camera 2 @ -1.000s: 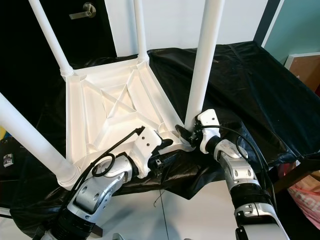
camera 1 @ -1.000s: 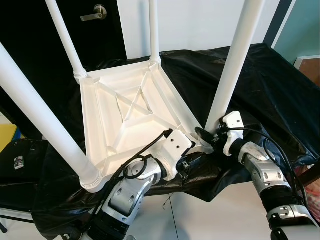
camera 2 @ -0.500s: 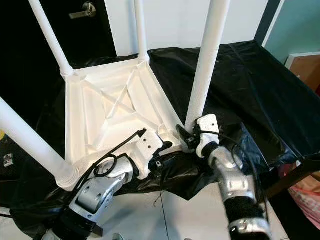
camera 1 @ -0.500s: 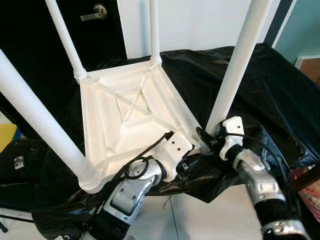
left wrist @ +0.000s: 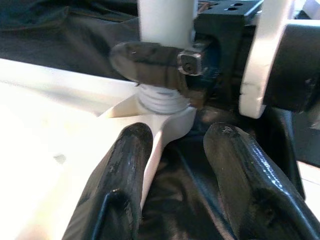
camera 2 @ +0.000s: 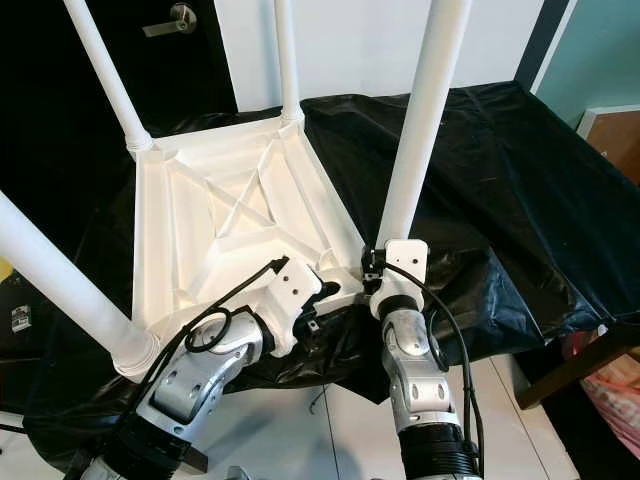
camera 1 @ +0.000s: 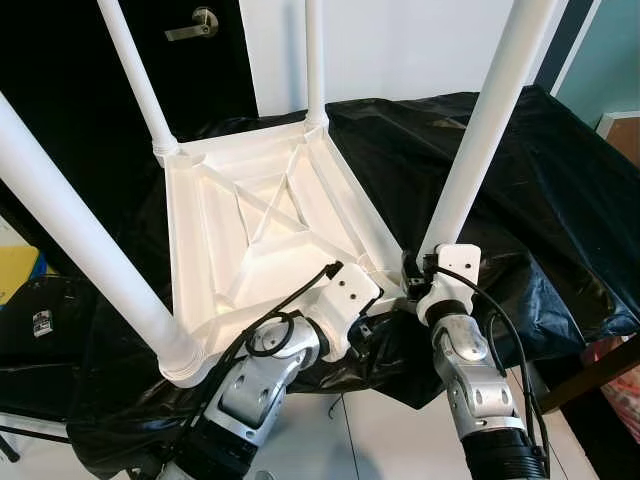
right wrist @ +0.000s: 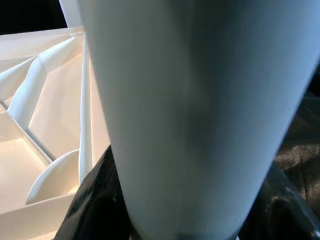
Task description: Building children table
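A: Change against the earlier frame?

B: The right arm has swung in front of the near right leg (camera 1: pixel 478 140); its wrist now faces straight at the leg base. The right gripper (left wrist: pixel 155 62) clamps that leg just above the threaded collar, one black finger across the leg's front.

A: Orientation of the table?

B: The white table top (camera 1: pixel 255 235) lies upside down on the black sheet (camera 1: pixel 530 180), ribbed underside up. Four legs stand from its corners, long axes roughly vertical, leaning outward toward the camera.

A: Left gripper?

B: The left gripper (left wrist: pixel 175 165) sits at the near edge, fingers (left wrist: pixel 122 170) parted, the corner rim between them, one finger touching it; no firm grip visible.
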`<state>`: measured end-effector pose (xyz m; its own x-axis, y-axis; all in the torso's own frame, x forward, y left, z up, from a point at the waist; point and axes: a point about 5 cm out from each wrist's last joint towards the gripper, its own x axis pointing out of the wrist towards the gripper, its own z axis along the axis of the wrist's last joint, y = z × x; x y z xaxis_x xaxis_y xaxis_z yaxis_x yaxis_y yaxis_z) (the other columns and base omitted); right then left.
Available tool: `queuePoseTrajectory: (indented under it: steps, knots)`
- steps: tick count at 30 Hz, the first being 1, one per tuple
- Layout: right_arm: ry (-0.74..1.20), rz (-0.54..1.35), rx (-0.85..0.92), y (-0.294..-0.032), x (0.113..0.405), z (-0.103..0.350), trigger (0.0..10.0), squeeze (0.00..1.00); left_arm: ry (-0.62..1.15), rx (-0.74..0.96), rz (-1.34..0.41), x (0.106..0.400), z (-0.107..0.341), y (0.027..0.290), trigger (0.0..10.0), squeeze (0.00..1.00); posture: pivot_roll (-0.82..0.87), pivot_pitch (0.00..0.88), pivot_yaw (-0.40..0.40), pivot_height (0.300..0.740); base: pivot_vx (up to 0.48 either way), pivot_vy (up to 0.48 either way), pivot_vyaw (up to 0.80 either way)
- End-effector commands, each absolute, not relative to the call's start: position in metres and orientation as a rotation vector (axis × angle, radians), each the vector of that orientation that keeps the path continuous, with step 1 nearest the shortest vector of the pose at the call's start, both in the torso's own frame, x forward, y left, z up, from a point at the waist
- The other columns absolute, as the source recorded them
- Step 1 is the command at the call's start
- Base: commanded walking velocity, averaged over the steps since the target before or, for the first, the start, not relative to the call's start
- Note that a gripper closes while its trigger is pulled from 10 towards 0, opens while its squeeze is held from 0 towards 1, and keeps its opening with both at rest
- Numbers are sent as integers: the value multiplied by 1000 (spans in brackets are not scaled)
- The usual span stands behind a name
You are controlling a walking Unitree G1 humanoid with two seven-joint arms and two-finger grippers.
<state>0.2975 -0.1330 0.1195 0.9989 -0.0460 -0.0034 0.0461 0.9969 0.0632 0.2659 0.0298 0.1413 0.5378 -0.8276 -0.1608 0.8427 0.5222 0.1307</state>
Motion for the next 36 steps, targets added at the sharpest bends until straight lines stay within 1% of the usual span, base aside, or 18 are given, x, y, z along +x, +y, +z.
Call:
queuePoseTrajectory:
  steps: [1, 5, 11, 12, 16, 17, 20, 23, 26, 27, 29, 30, 32, 34, 35, 36]
  knots:
    - [151, -108, 117, -139, 289, 92, 10000, 0, 70, 217, -952, 270, 142, 34, 10000, 0, -61, 53, 42, 740, 0, 0, 0]
    - [108, -64, 90, -132, 288, 102, 10000, 0, 44, 242, -955, 272, 145, 37, 10000, 0, -62, 46, 42, 740, 0, 0, 0]
    - [85, -47, 72, -134, 288, 108, 10000, 0, 16, 254, -954, 273, 147, 37, 10000, 0, -60, 43, 40, 740, 0, 0, 0]
    - [41, -12, 46, -141, 288, 118, 10000, 1000, 4, 242, -964, 271, 149, 36, 10000, 0, -59, 34, 30, 740, 0, 0, 0]
    - [27, 6, 33, -143, 288, 121, 10000, 1000, 1, 238, -968, 270, 149, 35, 10000, 0, -59, 34, 30, 740, 0, 0, 0]
    - [6, 52, 33, -149, 287, 126, 10000, 1000, 1, 234, -972, 269, 149, 35, 10000, 0, -40, 29, 18, 740, 0, 0, 0]
    - [6, 52, 33, -149, 287, 126, 10000, 1000, 1, 234, -972, 269, 149, 35, 10000, 0, -40, 29, 18, 740, 0, 0, 0]
    - [-34, 214, 9, -157, 285, 132, 10000, 1000, 8, 209, -983, 267, 152, 40, 10000, 0, -37, 46, 14, 740, 0, 0, 0]
    - [-39, 266, -4, -160, 284, 135, 10000, 1000, 8, 210, -993, 266, 153, 42, 10000, 0, -35, 47, 13, 740, 0, 0, 0]
    - [-35, 328, -16, -164, 285, 136, 10000, 1000, 13, 200, -1012, 263, 153, 43, 10000, 0, -35, 57, 14, 740, 0, 0, 0]
    - [-35, 328, -16, -164, 285, 136, 10000, 1000, 13, 200, -1012, 263, 153, 43, 10000, 0, -35, 57, 14, 740, 0, 0, 0]
    - [-23, 401, -27, -166, 285, 137, 10000, 0, 22, 193, -1027, 261, 151, 44, 10000, 0, -39, 59, 22, 740, 0, 0, 0]
    - [-23, 401, -27, -166, 285, 137, 10000, 0, 22, 193, -1027, 261, 151, 44, 10000, 0, -39, 59, 22, 740, 0, 0, 0]
    - [-3, 535, -69, -171, 291, 139, 10000, 0, 42, 182, -1084, 253, 150, 43, 10000, 0, -28, 66, 17, 740, 0, 0, 0]
    - [-3, 535, -69, -171, 291, 139, 10000, 0, 42, 182, -1084, 253, 150, 43, 10000, 0, -28, 66, 17, 740, 0, 0, 0]
    - [9, 578, -107, -172, 297, 139, 10000, 0, 51, 184, -1104, 250, 149, 43, 10000, 0, -30, 68, 18, 740, 0, 0, 0]
